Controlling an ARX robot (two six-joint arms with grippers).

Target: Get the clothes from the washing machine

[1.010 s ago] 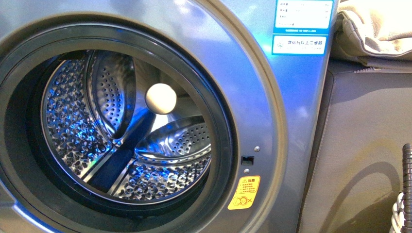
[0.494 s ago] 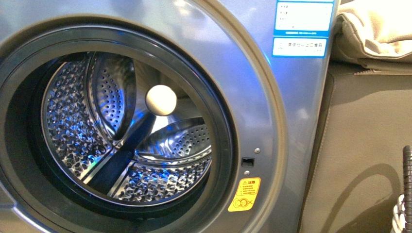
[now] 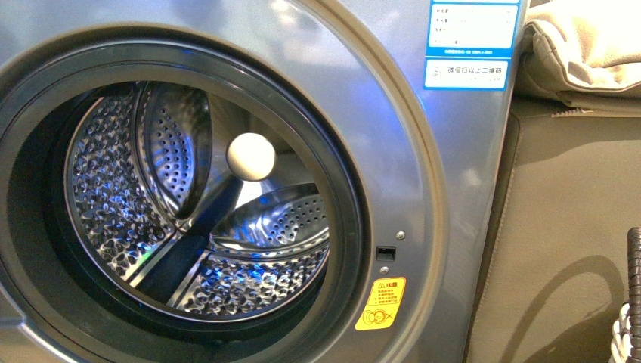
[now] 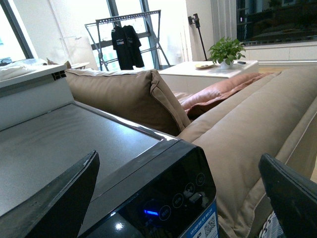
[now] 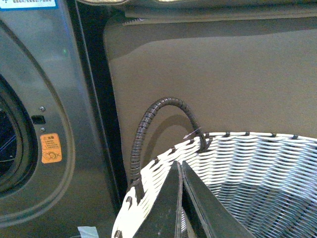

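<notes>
Nothing has shifted: the washing machine (image 3: 423,227) gapes, no clothes visible in its drum. Left tool (image 4: 178,198) spread empty above it; right tool (image 5: 181,208) closed over the basket (image 5: 257,163). Collection looks finished or needs deeper checking.

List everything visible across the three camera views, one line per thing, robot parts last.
washing machine: one, grey-silver, fills the front view, porthole open
drum: one, perforated steel, inside the porthole; no garment visible in it
ball: one, cream-white, at the drum's back centre
label: one, blue-white, on the washer's upper front
sticker: one, yellow-orange, beside the porthole rim
control panel: one, black with a blue light, at the washer's top edge
basket: one, woven white-grey-black with dark handle, beside the washer
sofa: one, tan, beside the washer
drying rack: one, grey, holding a black shirt, by the window
potted plant: one, green, on a white table
left gripper: open, above the washer's top
right gripper: shut, empty, over the basket
</notes>
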